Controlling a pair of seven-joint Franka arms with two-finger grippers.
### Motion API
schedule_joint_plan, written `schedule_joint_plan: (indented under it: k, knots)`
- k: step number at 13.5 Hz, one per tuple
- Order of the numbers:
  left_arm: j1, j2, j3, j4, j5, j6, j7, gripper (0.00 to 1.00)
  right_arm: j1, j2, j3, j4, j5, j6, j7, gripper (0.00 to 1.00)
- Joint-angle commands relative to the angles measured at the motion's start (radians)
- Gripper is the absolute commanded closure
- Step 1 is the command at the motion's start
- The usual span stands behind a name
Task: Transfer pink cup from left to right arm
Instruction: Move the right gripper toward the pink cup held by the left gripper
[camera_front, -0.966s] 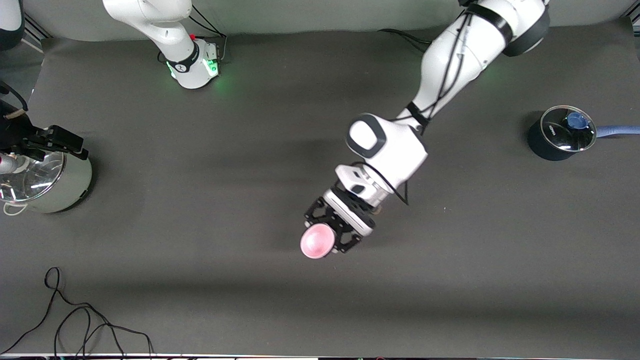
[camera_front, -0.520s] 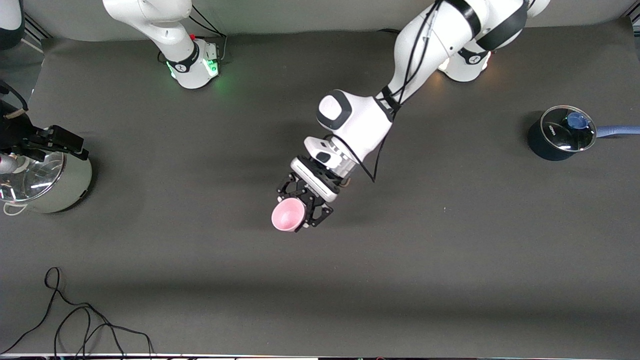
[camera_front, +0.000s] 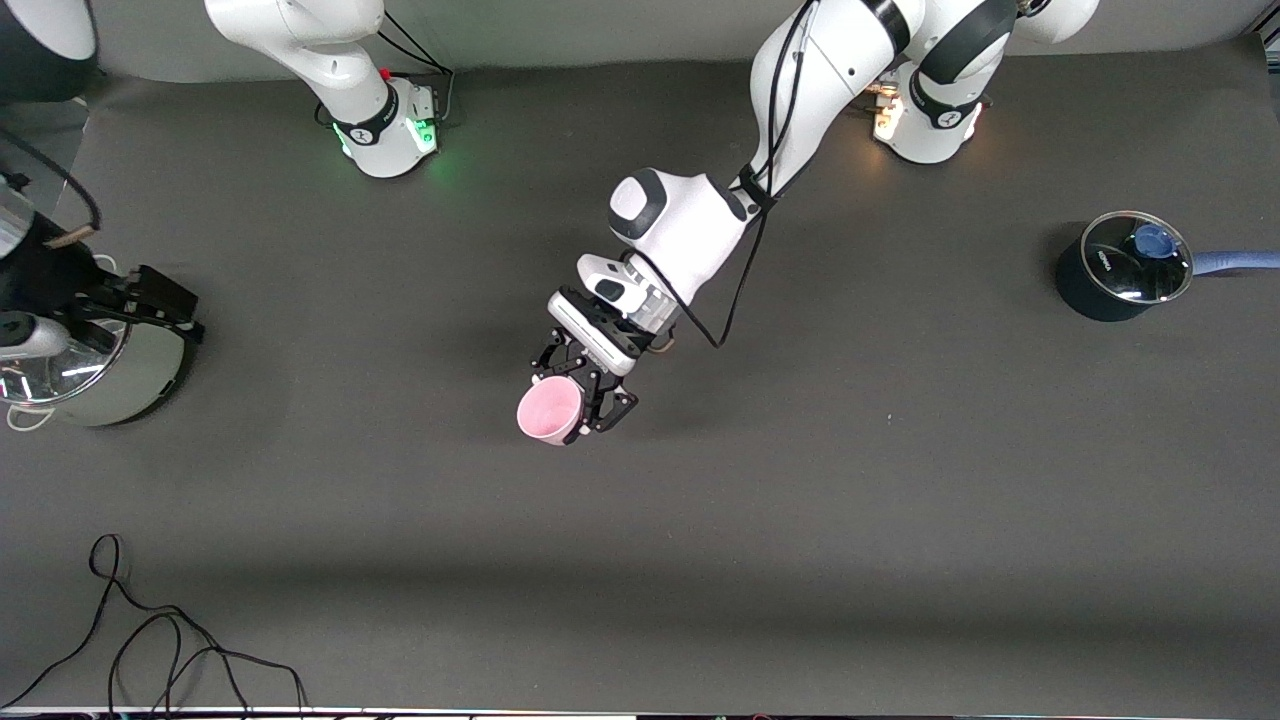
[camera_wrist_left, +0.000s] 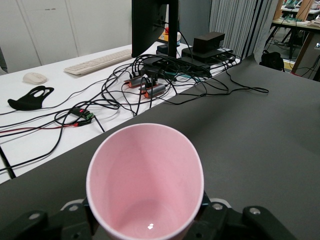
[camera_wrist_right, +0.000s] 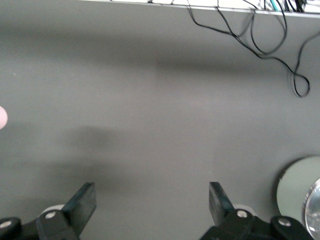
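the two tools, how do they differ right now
The left tool is shut on the pink cup, held in the air over the middle of the table; the right tool is open and holds nothing. The left has skeletal linkage fingers; the right sits over the steel pot at its own end. Both are black and two-fingered.

A dark pot (camera_front: 1098, 285) with a glass lid (camera_front: 1138, 257) and blue knob (camera_front: 1153, 240) stands at the left arm's end of the surface (camera_front: 900, 520). A steel pot (camera_front: 110, 370) stands at the other end, well apart from it. A black cable (camera_front: 150, 640) lies nearer the camera than the steel pot.
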Motion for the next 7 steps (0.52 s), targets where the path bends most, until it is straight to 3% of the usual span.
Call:
schedule_joint_plan:
  k: [1, 7]
  knots:
    - [-0.018, 0.001, 0.027, 0.019, 0.001, 0.001, -0.020, 1.00, 0.059, 0.085, -0.003, 0.101, 0.011, 0.001, 0.006, 0.00]
    - [-0.015, 0.000, 0.027, 0.021, -0.002, -0.003, -0.023, 1.00, 0.134, 0.151, -0.003, 0.128, 0.067, 0.075, 0.146, 0.00]
